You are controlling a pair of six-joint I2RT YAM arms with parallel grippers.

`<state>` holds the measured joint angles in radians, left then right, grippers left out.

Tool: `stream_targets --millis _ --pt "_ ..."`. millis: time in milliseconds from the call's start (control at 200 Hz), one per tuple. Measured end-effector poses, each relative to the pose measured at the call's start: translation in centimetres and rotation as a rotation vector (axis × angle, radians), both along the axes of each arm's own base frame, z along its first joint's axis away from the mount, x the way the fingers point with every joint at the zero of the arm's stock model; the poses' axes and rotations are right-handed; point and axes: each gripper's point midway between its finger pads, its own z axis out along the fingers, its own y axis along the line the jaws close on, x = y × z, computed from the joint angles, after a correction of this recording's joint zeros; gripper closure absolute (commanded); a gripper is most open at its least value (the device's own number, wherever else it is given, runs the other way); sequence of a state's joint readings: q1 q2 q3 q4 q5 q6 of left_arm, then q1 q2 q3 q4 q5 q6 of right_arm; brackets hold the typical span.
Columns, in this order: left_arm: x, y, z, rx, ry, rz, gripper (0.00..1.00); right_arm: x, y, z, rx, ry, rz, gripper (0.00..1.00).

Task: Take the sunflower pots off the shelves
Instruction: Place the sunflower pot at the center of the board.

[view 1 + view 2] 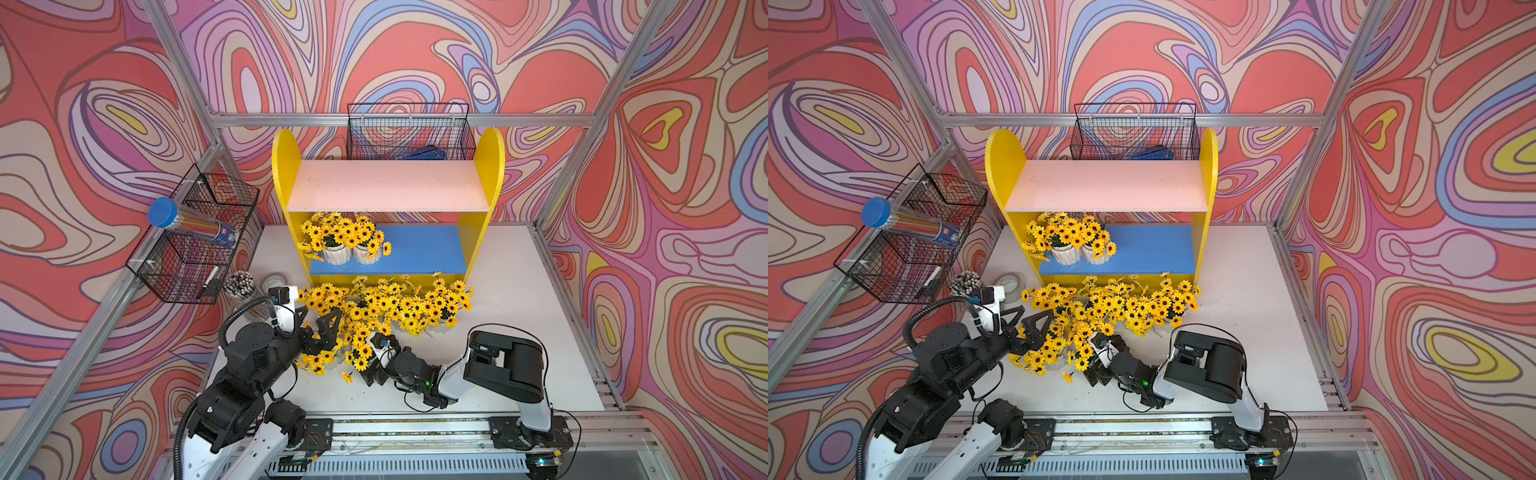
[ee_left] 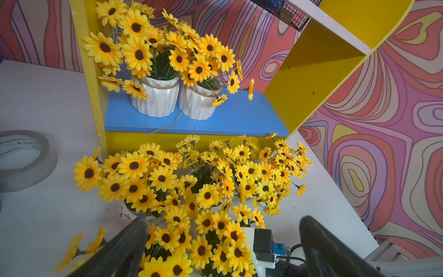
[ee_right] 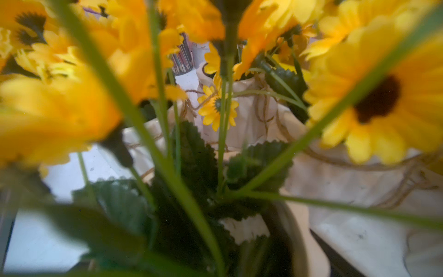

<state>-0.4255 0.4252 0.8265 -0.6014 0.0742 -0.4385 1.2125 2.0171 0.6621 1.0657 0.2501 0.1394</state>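
Tape roll (image 2: 43, 167): print reads "PinBOPP"; the rest is unreadable.
Sunflower pots (image 1: 349, 253): two upright and touching on the blue board (image 1: 424, 249) of the shelves (image 1: 286, 166).
Other pots (image 1: 395, 305): clustered on the table (image 1: 519, 291) in front.
Left gripper (image 2: 224, 217): jaws apart above the cluster.
Right gripper (image 1: 372, 374): among blooms, jaws probably wide; view blurred.

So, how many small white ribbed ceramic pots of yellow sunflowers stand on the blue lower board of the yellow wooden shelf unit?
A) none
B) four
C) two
C: two white ribbed pots stand side by side on the blue lower board, as the left wrist view shows.
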Motion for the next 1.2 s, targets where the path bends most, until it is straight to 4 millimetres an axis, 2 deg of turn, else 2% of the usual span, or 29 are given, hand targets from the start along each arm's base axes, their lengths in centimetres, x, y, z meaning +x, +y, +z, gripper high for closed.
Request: stream_targets --millis 340,441,671,891,1202 --pt "0.0 -0.5 -0.2 -0.017 0.006 -0.022 0.0 1.5 2.3 -1.0 0.025 -0.078 -0.038 0.02" --pt "-0.1 -0.5 -0.1 -0.019 0.004 -0.026 0.0 1.5 2.0 -1.0 0.023 -0.082 -0.039 0.02" --pt "-0.3 -0.4 -1.0 -0.019 0.003 -0.027 0.0 0.6 -0.3 -1.0 0.012 -0.073 -0.053 0.02" --pt "-0.3 -0.4 -1.0 -0.01 -0.001 -0.03 0.0 0.8 0.5 -1.1 -0.004 -0.071 -0.054 0.02" --pt "-0.3 -0.8 -1.0 0.001 0.0 -0.054 0.0 0.6 -0.2 -1.2 0.032 -0.112 -0.072 0.02"
